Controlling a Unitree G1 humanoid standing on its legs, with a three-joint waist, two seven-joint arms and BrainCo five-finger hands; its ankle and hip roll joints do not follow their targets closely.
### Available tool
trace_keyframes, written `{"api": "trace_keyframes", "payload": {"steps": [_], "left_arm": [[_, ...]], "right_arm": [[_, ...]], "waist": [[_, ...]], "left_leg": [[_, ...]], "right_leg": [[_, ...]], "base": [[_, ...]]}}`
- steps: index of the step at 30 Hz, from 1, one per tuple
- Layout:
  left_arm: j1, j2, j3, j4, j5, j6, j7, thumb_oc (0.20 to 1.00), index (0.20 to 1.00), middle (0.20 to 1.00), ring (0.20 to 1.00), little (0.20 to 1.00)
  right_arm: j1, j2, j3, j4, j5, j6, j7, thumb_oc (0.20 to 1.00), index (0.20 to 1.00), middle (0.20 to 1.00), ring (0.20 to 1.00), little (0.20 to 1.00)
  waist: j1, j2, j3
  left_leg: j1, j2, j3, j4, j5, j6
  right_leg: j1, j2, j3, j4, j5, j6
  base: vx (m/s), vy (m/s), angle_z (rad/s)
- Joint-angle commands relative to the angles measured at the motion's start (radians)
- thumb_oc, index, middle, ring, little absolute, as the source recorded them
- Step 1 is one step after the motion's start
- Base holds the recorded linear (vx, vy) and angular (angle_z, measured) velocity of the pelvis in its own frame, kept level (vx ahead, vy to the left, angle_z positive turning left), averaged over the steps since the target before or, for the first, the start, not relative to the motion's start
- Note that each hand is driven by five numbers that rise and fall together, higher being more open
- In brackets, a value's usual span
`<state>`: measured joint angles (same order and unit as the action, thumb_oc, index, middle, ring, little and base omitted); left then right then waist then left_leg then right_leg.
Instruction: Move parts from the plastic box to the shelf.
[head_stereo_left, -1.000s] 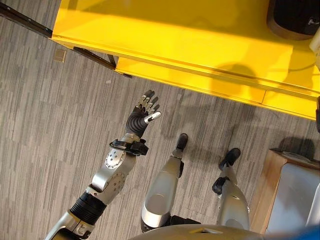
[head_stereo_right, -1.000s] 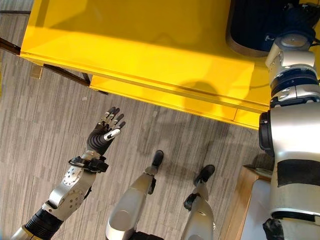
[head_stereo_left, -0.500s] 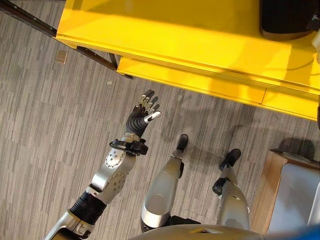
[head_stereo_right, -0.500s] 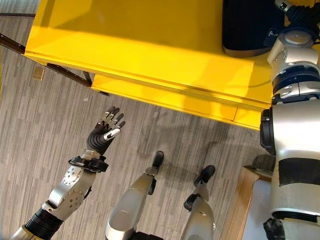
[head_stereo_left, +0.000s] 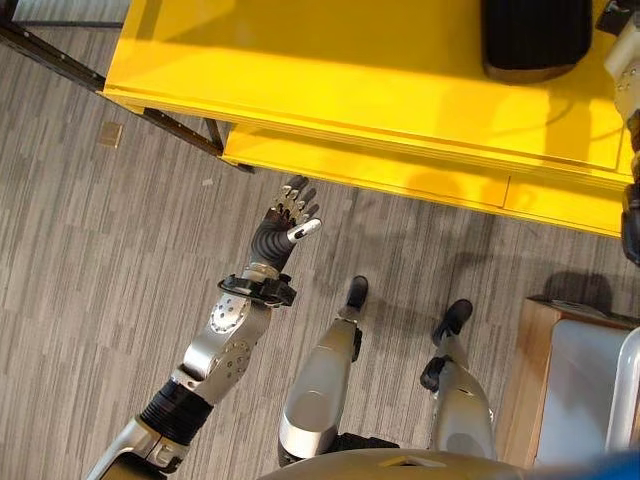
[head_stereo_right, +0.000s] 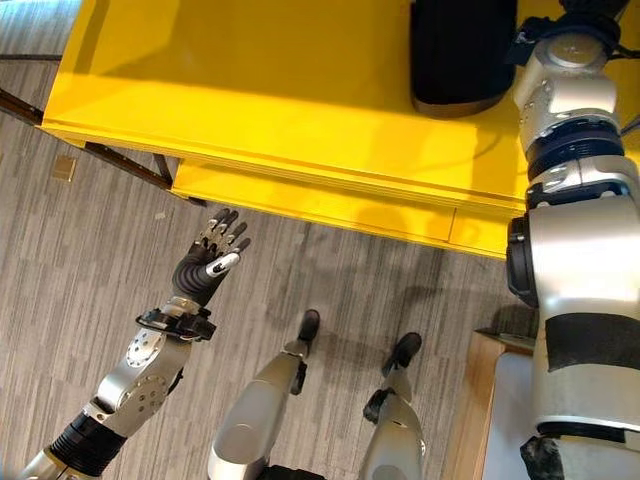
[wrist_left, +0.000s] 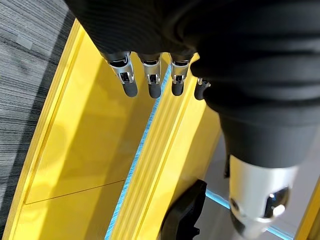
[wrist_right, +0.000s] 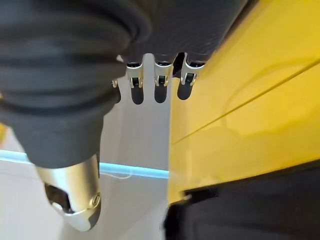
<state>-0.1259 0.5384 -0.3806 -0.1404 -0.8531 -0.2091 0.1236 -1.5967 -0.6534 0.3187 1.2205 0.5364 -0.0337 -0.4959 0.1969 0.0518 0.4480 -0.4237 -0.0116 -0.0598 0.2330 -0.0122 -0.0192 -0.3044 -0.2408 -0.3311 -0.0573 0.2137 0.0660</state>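
Nearest on the right stands a wooden-edged box (head_stereo_left: 575, 390) with a pale liner, low beside the robot; whether this is the plastic box of the task I cannot tell, and no parts show inside the bit of it in view.

Out over the grey floor (head_stereo_left: 90, 260), the left hand (head_stereo_left: 287, 221) hangs in the air, short of the near edge of the yellow shelf (head_stereo_left: 350, 90). Its fingers (wrist_left: 150, 80) are straight and loosely spread, the thumb apart, and nothing is in them. It looks idle, held out of the way or for balance rather than reaching for anything.

The shelf runs across the far side in two steps: a lower lip nearest the robot and a broad top beyond it. A small tan square (head_stereo_left: 111, 134) lies on the floor near the shelf's left end, beside a dark rail (head_stereo_left: 60, 62) that passes under it.

Farthest, at the right, a black part (head_stereo_right: 462, 52) rests on the shelf top, its near end rounded. The right arm reaches up over the shelf just right of that part, and the right hand (wrist_right: 155, 82) shows from its own wrist with fingers straight and relaxed, gripping nothing; the black part lies close under it. My reading is that the part has been set down here and the hand is free beside it, though I cannot tell whether the fingers touch it.
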Motion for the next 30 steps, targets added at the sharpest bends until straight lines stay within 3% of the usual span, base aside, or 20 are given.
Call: {"api": "trace_keyframes", "payload": {"steps": [1,5,14,22,30], "left_arm": [[0.041,0.038,0.007,-0.08,-0.009,-0.051,-0.03,1.0,1.0,1.0,1.0,1.0],[0.049,0.046,0.008,-0.072,-0.009,-0.049,-0.037,1.0,1.0,1.0,1.0,1.0],[0.075,0.075,-0.004,-0.021,-0.012,-0.036,-0.076,1.0,1.0,1.0,1.0,1.0],[0.076,0.082,-0.044,-0.007,-0.012,-0.03,-0.083,1.0,1.0,1.0,1.0,1.0],[0.083,0.086,-0.056,-0.025,-0.019,-0.032,-0.077,1.0,1.0,1.0,1.0,1.0]], "right_arm": [[0.069,0.01,0.016,-0.165,0.015,-0.104,-0.022,1.0,1.0,1.0,1.0,1.0],[0.096,0.047,-0.001,-0.224,0.011,-0.12,-0.018,1.0,1.0,1.0,1.0,1.0],[0.129,0.167,0.01,-0.331,-0.034,-0.13,0.04,1.0,1.0,1.0,1.0,1.0],[0.071,0.19,0.084,-0.286,-0.058,-0.133,0.065,1.0,1.0,1.0,1.0,1.0],[0.005,0.194,0.156,-0.188,-0.069,-0.13,0.072,1.0,1.0,1.0,1.0,1.0]], "waist": [[0.01,-0.029,-0.049],[-0.003,-0.031,-0.047],[-0.073,-0.019,-0.017],[-0.096,-0.015,-0.002],[-0.099,-0.015,0.009]], "left_leg": [[0.062,0.075,-0.02,-0.047,0.015,-0.053],[0.072,0.078,-0.011,-0.025,0.002,-0.055],[0.059,0.101,0.031,0.166,-0.074,-0.068],[-0.011,0.138,0.05,0.28,-0.121,-0.069],[-0.044,0.142,0.058,0.289,-0.125,-0.066]], "right_leg": [[0.077,-0.068,0.074,0.176,-0.117,0.086],[0.073,-0.068,0.089,0.206,-0.132,0.079],[-0.04,-0.058,0.184,0.447,-0.226,0.047],[-0.169,-0.029,0.237,0.583,-0.276,0.032],[-0.227,-0.019,0.25,0.609,-0.278,0.028]], "base": [[-0.04,-0.001,-0.15],[-0.05,0.018,-0.22],[-0.09,0.011,-0.26],[-0.05,-0.027,-0.22],[0.0,-0.026,-0.07]]}}
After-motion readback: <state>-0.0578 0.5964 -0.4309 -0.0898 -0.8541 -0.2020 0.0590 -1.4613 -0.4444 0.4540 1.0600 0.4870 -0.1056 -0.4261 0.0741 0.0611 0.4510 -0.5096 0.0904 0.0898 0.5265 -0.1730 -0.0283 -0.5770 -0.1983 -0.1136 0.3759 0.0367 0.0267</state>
